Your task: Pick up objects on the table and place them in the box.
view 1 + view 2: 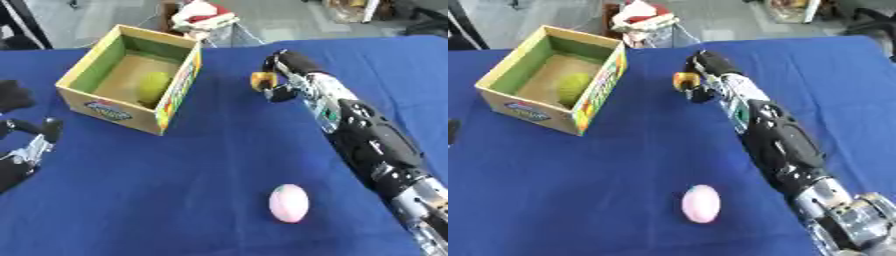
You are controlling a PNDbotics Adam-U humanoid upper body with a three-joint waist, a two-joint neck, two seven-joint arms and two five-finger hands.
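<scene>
An open cardboard box (87,65) stands at the back left of the blue table, with a yellow-green round thing (152,86) inside it. My right hand (284,75) is stretched out to the right of the box, above the cloth, with its fingers curled round a small yellow and orange object (262,80). A pink egg-shaped object (289,202) lies on the cloth near the front, left of my right forearm. My left hand (31,142) rests at the left edge, its fingers relaxed and holding nothing.
The blue cloth (201,165) covers the whole table. Beyond its far edge sits a red and white bundle (203,16) on the floor. A dark shape at the left edge is part of my left hand.
</scene>
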